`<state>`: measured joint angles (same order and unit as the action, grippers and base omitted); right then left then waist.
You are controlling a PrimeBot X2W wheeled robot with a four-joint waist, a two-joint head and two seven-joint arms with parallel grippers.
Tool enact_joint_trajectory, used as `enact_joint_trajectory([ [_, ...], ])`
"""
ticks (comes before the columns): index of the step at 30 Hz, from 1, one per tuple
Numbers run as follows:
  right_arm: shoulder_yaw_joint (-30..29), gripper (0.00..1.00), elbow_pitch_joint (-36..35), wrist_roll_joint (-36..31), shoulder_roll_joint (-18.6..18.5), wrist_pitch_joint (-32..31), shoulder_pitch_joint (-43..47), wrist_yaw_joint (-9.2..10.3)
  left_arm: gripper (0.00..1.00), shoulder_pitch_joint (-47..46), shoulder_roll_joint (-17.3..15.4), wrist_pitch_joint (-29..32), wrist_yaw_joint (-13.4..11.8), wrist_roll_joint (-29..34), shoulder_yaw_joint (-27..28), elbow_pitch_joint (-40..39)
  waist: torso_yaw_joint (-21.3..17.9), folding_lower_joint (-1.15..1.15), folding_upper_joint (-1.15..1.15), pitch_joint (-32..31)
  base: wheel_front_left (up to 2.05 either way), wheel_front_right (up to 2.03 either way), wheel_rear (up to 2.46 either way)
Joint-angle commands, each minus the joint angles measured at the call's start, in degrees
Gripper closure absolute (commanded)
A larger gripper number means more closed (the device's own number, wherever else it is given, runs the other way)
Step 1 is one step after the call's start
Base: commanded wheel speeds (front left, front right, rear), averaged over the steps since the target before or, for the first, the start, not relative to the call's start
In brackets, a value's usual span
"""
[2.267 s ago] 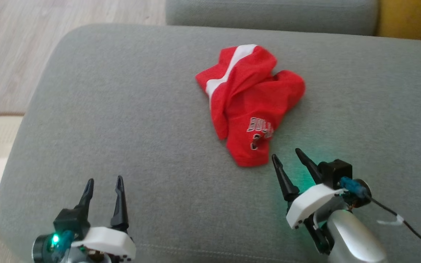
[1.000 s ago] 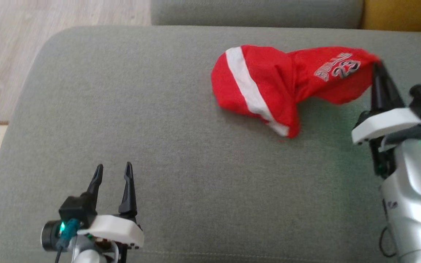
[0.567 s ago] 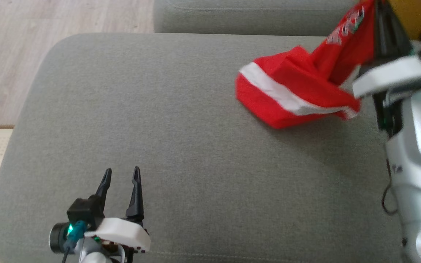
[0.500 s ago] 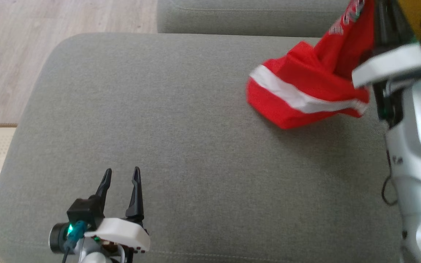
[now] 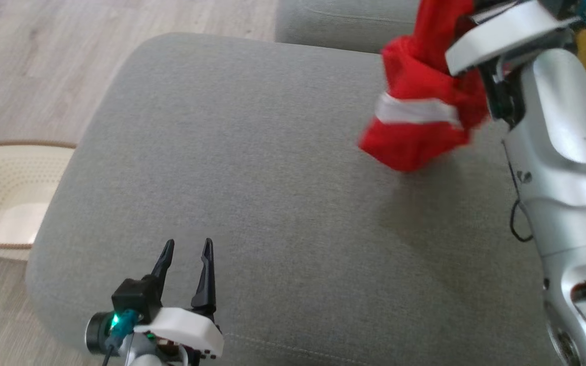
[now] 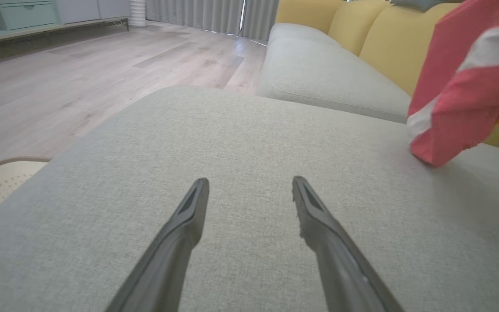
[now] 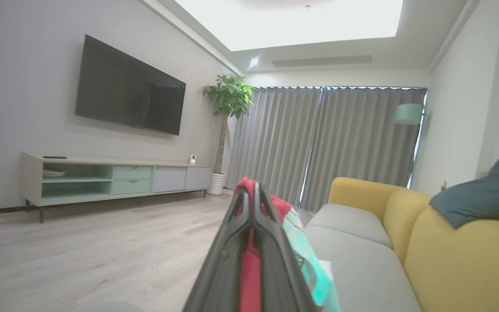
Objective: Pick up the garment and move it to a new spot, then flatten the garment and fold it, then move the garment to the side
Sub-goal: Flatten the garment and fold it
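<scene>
The right gripper [image 7: 249, 190] is clamped tight on the red garment [image 5: 420, 117] — cloth shows between its 2 fingers — and holds it raised over the far right of the grey sofa cushion [image 5: 252, 168]. The white-striped end hangs lowest; whether it touches the cushion is unclear. The left gripper [image 5: 187, 249] hovers near the cushion's front edge, fingers spread wide and empty.

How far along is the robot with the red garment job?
Done: pickup; the right gripper is shut on the red garment, which hangs over the grey sofa cushion. In hand: carrying it to a new spot. To do: laying down, flattening, folding, moving aside; the left gripper is open.
</scene>
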<state>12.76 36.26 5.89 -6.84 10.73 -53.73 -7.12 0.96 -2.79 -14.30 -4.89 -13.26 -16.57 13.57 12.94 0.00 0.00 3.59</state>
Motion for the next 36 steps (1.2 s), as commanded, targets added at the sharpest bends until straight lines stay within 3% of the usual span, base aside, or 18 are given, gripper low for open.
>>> enact_joint_trajectory([
  [1, 1.8, 1.0, -1.4, 0.9, 1.5, 1.1, -3.5, -0.36, 0.0, -1.6, -0.1, -0.7, -0.3, -0.2, 1.5, -1.6, 1.0, 0.0, 0.0, -0.1, 0.0, 0.0, 0.0],
  [4, 6.8, 1.0, -2.1, 3.6, 2.2, 2.1, -3.9, -0.36, 0.0, -0.9, -0.1, -0.7, -0.5, -0.1, 2.0, -1.7, 0.6, 0.0, 0.0, 0.0, 0.0, 0.0, 0.0],
  [8, 18.9, 1.0, -4.8, 8.9, 1.0, 1.6, -1.4, -0.36, 0.0, -0.9, -0.1, -0.7, -0.4, -0.3, 1.9, -1.9, -1.5, 0.0, 0.0, 0.5, 0.0, 0.0, 0.0],
  [14, 30.7, 1.0, -6.8, 16.6, -6.5, -2.1, 10.1, -0.36, 0.0, -1.8, -0.1, -0.7, -0.3, -0.5, 1.1, -2.0, -4.2, 0.0, 0.0, 1.0, 0.0, 0.0, 0.0],
  [18, 32.8, 1.0, -6.4, 18.5, -10.8, -2.7, 16.3, -0.36, 0.0, -2.1, -0.1, -0.7, -0.2, -0.4, 1.0, -1.9, -5.3, 0.0, 0.0, 1.2, 0.0, 0.0, 0.0],
  [24, 29.5, 1.0, -3.4, 18.9, -15.5, -0.9, 24.1, -0.36, 0.0, -2.2, -0.1, -0.7, 0.1, 0.3, 1.6, -1.5, -7.1, 0.0, 0.0, 0.9, 0.0, 0.0, 0.0],
  [32, 17.6, 1.0, 1.6, 13.4, -14.9, 2.8, 25.8, -0.36, 0.0, -1.8, -0.1, -0.7, 0.6, 0.7, 2.1, -1.1, -8.8, 0.0, 0.0, -0.4, 0.0, 0.0, 0.0],
  [33, 16.1, 0.75, 2.1, 12.6, -14.6, 3.0, 26.0, -0.36, 0.0, -1.8, -0.1, -0.7, 0.6, 0.7, 2.1, -1.1, -8.9, 0.0, 0.0, -0.5, 0.0, 0.0, 0.0],
  [34, 14.9, 0.0, 2.6, 12.0, -14.1, 3.2, 26.3, -0.36, 0.0, -1.8, -0.1, -0.7, 0.6, 0.7, 2.0, -1.1, -8.9, 0.0, 0.0, -0.6, 0.0, 0.0, 0.0],
  [36, 12.6, 0.0, 2.7, 11.1, -12.8, 3.5, 27.1, -0.36, 0.0, -1.7, -0.1, -0.7, 0.6, 0.6, 2.0, -1.0, -9.1, 0.0, 0.0, -0.9, 0.0, 0.0, 0.0],
])
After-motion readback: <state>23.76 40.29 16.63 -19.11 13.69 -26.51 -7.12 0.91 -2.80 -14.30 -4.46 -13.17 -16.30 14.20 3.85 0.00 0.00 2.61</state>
